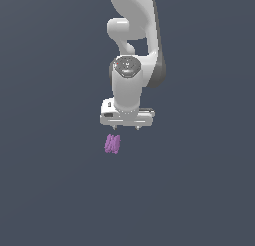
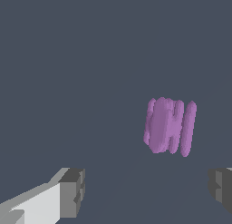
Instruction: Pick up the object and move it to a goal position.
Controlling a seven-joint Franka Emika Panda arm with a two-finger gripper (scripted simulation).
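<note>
Over the flat dark grey-blue floor we've got one white Franka arm pointing straight down, and one small pale purple lumpy object with lengthwise ridges lying just off its tip. In the exterior view the object sits at about 7 o'clock from the white gripper, close but not touching, much smaller than the hand above it.

That view only gives us two tiny finger stubs poking out under the hand. The wrist view is where the detail is: the grey fingertips stand far apart at the picture's edges, so the gripper is spread wide with nothing between the pads. The purple object shows up big there, with its lobes running side by side, and it lies ahead of the fingers, nearer the one at 3 o'clock than the other.

No containers anywhere that we can see. Count: one arm, one gripper, two fingers, one object.
</note>
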